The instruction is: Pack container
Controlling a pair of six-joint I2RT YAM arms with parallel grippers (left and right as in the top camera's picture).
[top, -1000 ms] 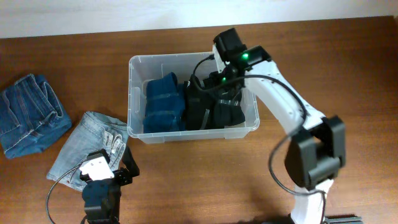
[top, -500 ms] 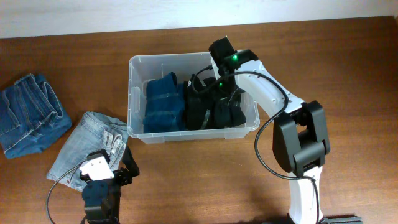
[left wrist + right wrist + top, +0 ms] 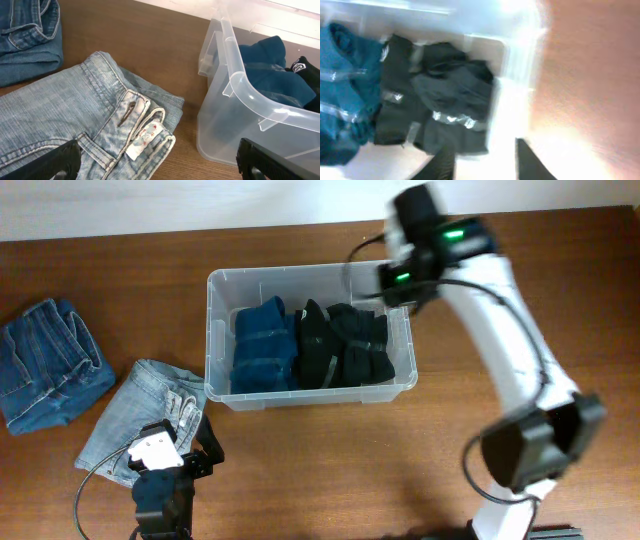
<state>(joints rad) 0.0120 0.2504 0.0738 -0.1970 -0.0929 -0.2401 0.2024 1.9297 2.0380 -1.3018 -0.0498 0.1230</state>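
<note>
The clear container [image 3: 214, 330] stands mid-table with a folded dark blue garment [image 3: 264, 346] on its left side and black clothes [image 3: 346, 346] on its right. My right gripper [image 3: 398, 277], blurred by motion, hovers above the tub's far right corner. In the right wrist view it [image 3: 482, 150] is open over the container rim [image 3: 516, 100], nothing between its fingers, and the black clothes [image 3: 451, 107] lie below. My left gripper [image 3: 160, 170] stands wide open low over the light jeans [image 3: 75, 115], left of the container wall [image 3: 235, 75].
Light blue jeans [image 3: 140, 410] lie left of the tub's front corner, under my left gripper [image 3: 185, 437]. Darker folded jeans [image 3: 50, 370] sit at the table's left edge, also visible in the left wrist view as dark jeans [image 3: 30, 35].
My right gripper has let go of the black clothes, opened, and risen out of the tub toward its far right corner. The left arm has not moved.
</note>
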